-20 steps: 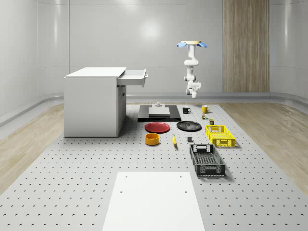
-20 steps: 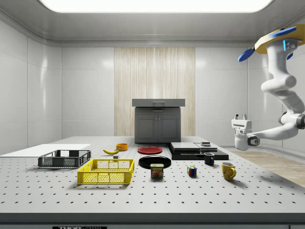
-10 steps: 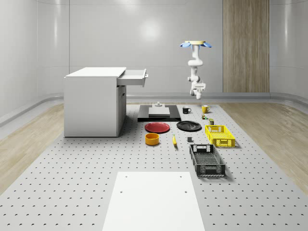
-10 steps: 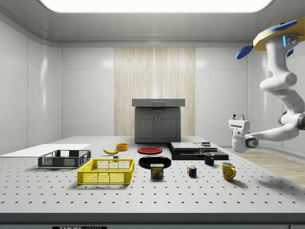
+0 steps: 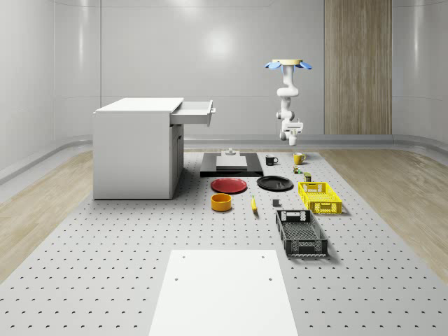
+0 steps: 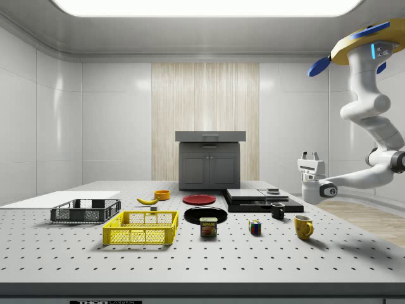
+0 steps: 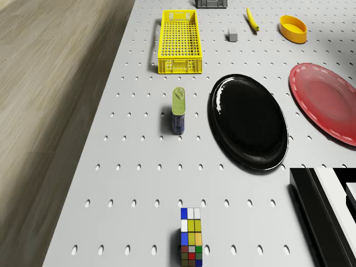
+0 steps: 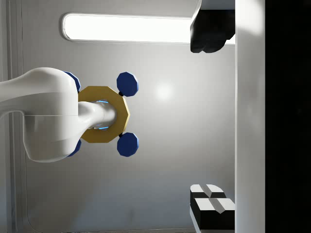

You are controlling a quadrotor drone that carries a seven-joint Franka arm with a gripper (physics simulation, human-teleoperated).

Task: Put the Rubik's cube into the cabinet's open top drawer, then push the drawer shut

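Nothing of the task is done. The multicoloured Rubik's cube [image 6: 255, 227] sits on the perforated grey table [image 6: 202, 259], between the tinned-meat can [image 6: 209, 227] and yellow mug [image 6: 303, 227]. The drone [image 6: 364, 45] hovers high over the table's far end; its white two-finger gripper [image 6: 308, 156] points upward, fingers parted, empty. The white cabinet's top drawer [image 5: 192, 113] stands open. Grasp, placement and closing remain.

Bright, even light from a ceiling panel [image 6: 202, 6]; soft shadows, wall glare.
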